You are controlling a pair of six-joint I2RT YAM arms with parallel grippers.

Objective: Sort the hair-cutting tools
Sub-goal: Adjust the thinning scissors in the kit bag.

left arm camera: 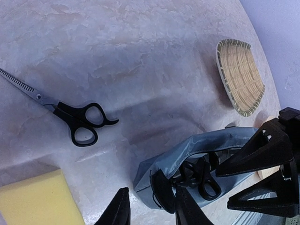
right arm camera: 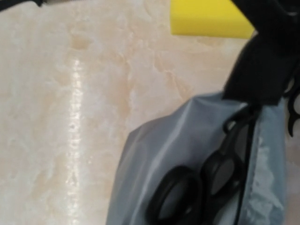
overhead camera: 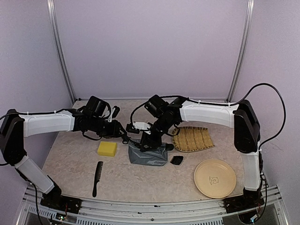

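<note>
The grey-blue pouch [overhead camera: 148,155] lies mid-table with its mouth open. One pair of black-handled scissors [left arm camera: 200,179] lies inside it, also seen in the right wrist view [right arm camera: 197,192]. The second pair of scissors [left arm camera: 70,117] lies flat on the table behind the left arm [overhead camera: 115,112]. My left gripper [left arm camera: 152,211] is open, with the pouch's black corner tab [left arm camera: 164,190] against its right finger. My right gripper [left arm camera: 229,187] hovers at the pouch mouth, fingers apart, nothing between them. The black comb [overhead camera: 97,178] and the clipper guard [overhead camera: 176,160] lie on the table. I cannot make out the clipper.
A yellow sponge [overhead camera: 107,148] sits left of the pouch. A woven basket [overhead camera: 192,138] stands right of it, and a tan plate [overhead camera: 214,178] is at the front right. Both arms meet over the table's middle.
</note>
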